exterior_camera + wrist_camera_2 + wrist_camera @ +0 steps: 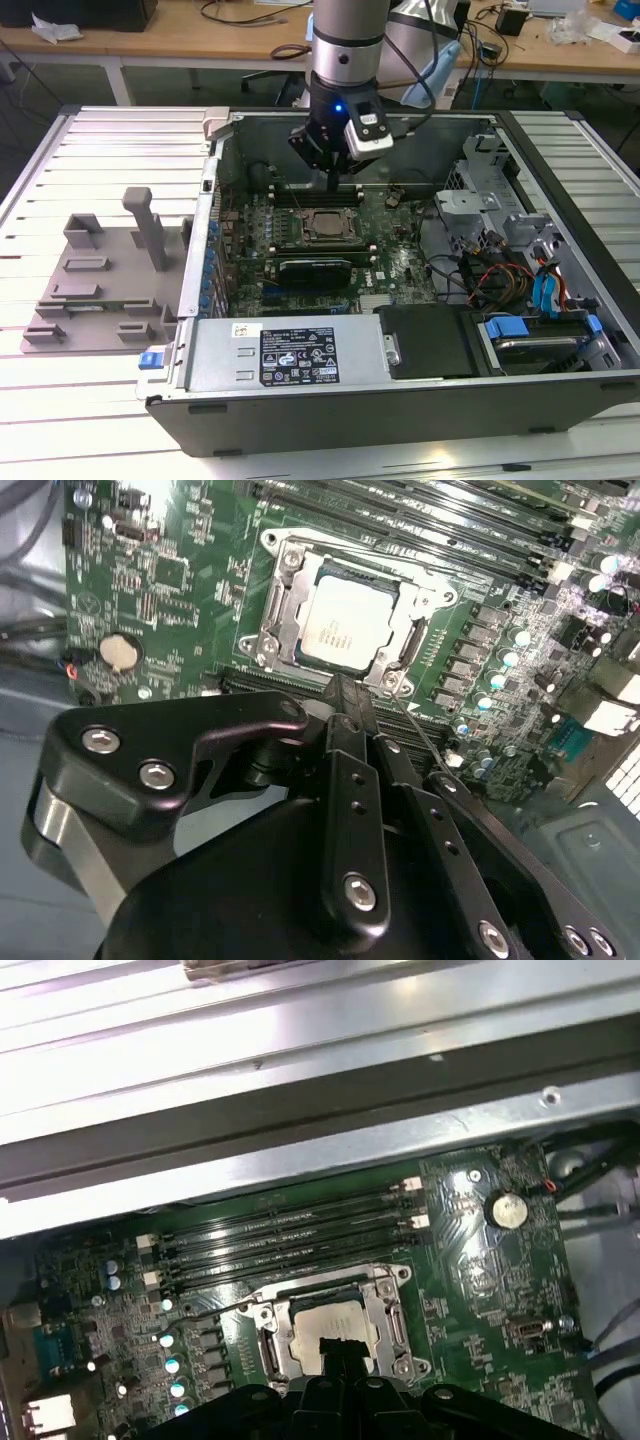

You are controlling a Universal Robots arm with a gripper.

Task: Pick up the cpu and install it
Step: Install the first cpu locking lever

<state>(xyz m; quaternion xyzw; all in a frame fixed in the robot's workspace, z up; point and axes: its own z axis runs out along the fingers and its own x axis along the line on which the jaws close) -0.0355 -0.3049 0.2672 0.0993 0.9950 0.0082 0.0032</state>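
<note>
Small square silver cpu (343, 627) seated in metal socket frame (276, 605), clear in both wrist views, black fingers (348, 730) closed together, empty, just above it, exterior view's left, grey plastic fixture (92, 285) on slatted bench (60, 400).

A lab: open computer case (300, 420) on slatted metal table (100, 150), cable-strewn benches (180, 42) behind.

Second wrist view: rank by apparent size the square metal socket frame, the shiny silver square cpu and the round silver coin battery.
1. square metal socket frame: largest, it surrounds the chip.
2. shiny silver square cpu: sits inside that frame.
3. round silver coin battery: clearly smallest.
</note>
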